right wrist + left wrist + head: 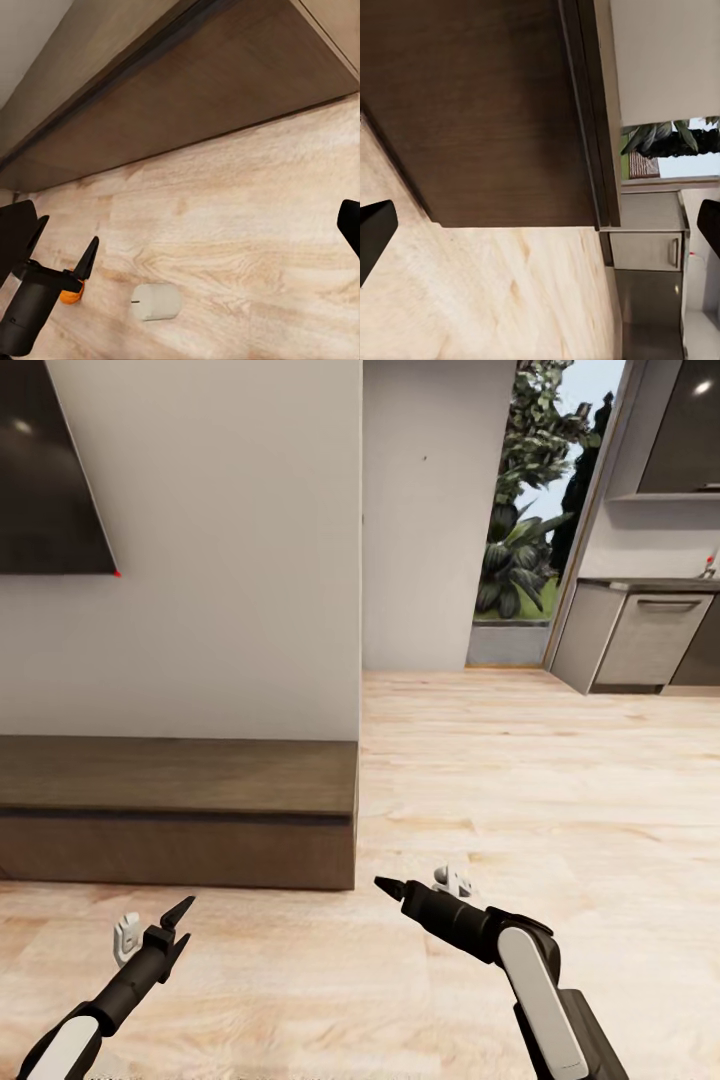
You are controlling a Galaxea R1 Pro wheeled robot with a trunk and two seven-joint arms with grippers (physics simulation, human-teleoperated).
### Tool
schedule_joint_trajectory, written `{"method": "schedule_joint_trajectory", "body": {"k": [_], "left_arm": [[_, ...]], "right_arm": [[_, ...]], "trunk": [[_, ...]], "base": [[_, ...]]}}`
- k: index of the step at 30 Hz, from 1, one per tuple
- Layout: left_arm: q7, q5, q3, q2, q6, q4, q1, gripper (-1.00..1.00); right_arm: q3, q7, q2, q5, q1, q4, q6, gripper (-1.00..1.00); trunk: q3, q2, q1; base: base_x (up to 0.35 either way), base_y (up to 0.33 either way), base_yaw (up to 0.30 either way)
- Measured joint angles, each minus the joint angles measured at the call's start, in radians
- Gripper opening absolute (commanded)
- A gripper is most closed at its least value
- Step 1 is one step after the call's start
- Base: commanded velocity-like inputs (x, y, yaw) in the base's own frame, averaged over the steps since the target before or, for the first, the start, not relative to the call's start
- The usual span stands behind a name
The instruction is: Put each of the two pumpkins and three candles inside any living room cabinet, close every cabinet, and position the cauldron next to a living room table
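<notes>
I hold both arms low before the closed cabinet (180,800), left jaws (176,926) wide, right jaws (392,888) unreadable (1 candle (156,301) stands on the floor (520,780)).

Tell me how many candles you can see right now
1. A single candle stands upright on the wooden floor in the right wrist view, in front of the dark cabinet, near the left hand. Others may be out of view.

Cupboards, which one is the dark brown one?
The long low cabinet on the floor against the white wall is dark brown with a plain flat front. The kitchen cupboards far across the room are grey with handles.
</notes>
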Motion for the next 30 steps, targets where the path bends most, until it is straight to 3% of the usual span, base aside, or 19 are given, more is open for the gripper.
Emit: {"method": "schedule_joint_trajectory", "body": {"k": [5,18,30], "left_arm": [[-0.001,-0.001,0.000,0.001,0.001,0.000,0.000,1.00],[-0.001,0.001,0.000,0.002,0.002,0.000,0.000,1.00],[0.000,0.002,0.000,0.004,0.004,0.000,0.000,1.00]], "right_arm": [[-0.002,0.001,-0.001,0.000,0.000,0.000,0.001,1.00],[-0.003,0.001,-0.002,0.000,-0.001,0.000,0.002,1.00],[-0.004,0.001,-0.003,0.000,-0.001,0.000,0.002,1.00]], "trunk": [[-0.016,-0.035,0.019],[-0.066,-0.038,0.025],[-0.066,-0.038,0.025]], "base": [[0.000,0.000,0.000],[0.000,0.000,0.000],[0.059,-0.006,0.000]]}}
